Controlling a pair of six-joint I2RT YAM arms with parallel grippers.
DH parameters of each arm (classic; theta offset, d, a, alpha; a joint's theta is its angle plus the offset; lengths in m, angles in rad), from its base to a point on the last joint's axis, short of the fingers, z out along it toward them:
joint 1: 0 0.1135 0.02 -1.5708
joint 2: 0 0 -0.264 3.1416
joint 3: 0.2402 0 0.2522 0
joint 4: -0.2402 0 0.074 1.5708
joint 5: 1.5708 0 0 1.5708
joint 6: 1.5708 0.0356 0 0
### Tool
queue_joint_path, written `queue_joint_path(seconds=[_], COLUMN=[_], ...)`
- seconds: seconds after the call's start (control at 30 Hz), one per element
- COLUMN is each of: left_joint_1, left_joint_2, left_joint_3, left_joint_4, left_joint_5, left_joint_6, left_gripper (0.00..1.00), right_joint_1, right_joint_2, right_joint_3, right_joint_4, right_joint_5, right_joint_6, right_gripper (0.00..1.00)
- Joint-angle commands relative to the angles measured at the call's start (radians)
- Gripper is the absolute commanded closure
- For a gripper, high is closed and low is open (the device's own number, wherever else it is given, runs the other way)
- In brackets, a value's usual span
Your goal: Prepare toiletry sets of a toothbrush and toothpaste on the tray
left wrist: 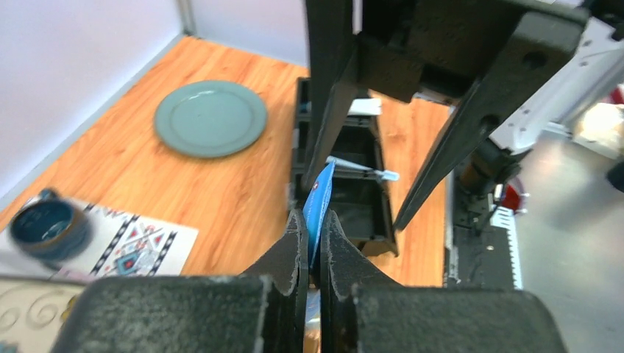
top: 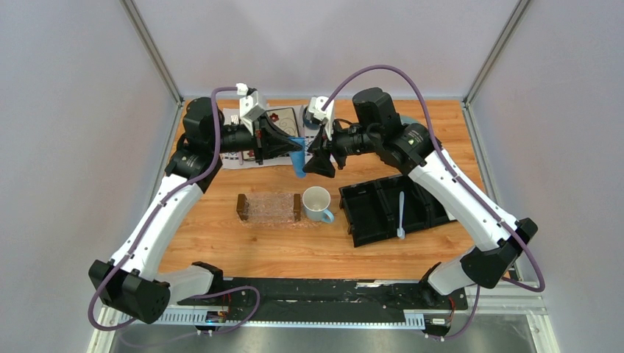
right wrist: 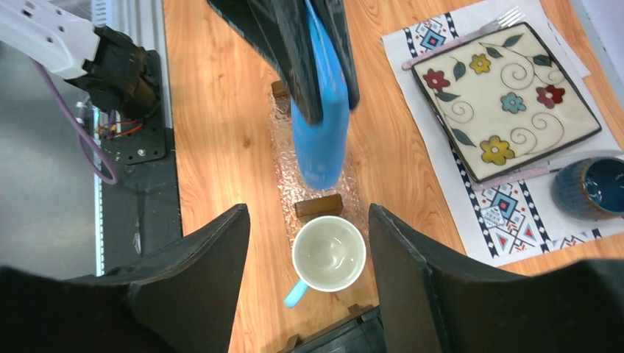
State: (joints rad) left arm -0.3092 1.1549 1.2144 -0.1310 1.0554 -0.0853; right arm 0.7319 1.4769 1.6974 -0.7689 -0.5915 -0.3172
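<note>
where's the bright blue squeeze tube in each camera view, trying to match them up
Top external: bright blue squeeze tube at centre back, between the two hands.
Left wrist: centre, pinched in the left hand.
Right wrist: top centre, above the clear tray.
Shared landmark: black compartment organizer.

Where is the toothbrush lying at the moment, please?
In the top view, the toothbrush lies in the black organizer on the robot's right, just right of the white mug.
</note>
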Motion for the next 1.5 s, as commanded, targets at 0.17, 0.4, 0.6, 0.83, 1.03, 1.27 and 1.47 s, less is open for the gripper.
queue_joint_path(seconds=[0.17, 0.4, 0.6, 0.83, 1.03, 1.27, 1.47], left_joint_1=[0.128, 0.171, 0.205, 0.237, 0.298, 0.377, 0.436], left_joint_2=[-0.210, -0.300, -0.337, -0.360, -0.359, -0.391, -0.431], left_joint_3=[-0.251, -0.421, -0.506, -0.605, -0.684, -0.731, -0.751], left_joint_4=[0.106, 0.128, 0.172, 0.281, 0.396, 0.409, 0.389], left_joint_5=[-0.100, -0.146, -0.179, -0.210, -0.173, -0.098, -0.038], left_joint_6=[0.082, 0.107, 0.134, 0.128, 0.090, 0.050, 0.042], left_gripper=[1.00, 1.00, 1.00, 1.00, 1.00, 1.00, 1.00], right_joint_1=[-0.014, -0.035, -0.057, -0.092, -0.117, -0.131, -0.135], right_joint_2=[-0.081, -0.116, -0.158, -0.181, -0.187, -0.184, -0.179], right_joint_3=[-0.062, -0.120, -0.185, -0.228, -0.257, -0.271, -0.277], right_joint_4=[0.014, 0.042, 0.065, 0.068, 0.079, 0.083, 0.091], right_joint_5=[0.078, 0.085, 0.101, 0.102, 0.098, 0.101, 0.102], right_joint_6=[-0.040, -0.036, -0.042, -0.043, -0.043, -0.049, -0.052], right_gripper=[0.34, 0.34, 0.34, 0.33, 0.33, 0.33, 0.33])
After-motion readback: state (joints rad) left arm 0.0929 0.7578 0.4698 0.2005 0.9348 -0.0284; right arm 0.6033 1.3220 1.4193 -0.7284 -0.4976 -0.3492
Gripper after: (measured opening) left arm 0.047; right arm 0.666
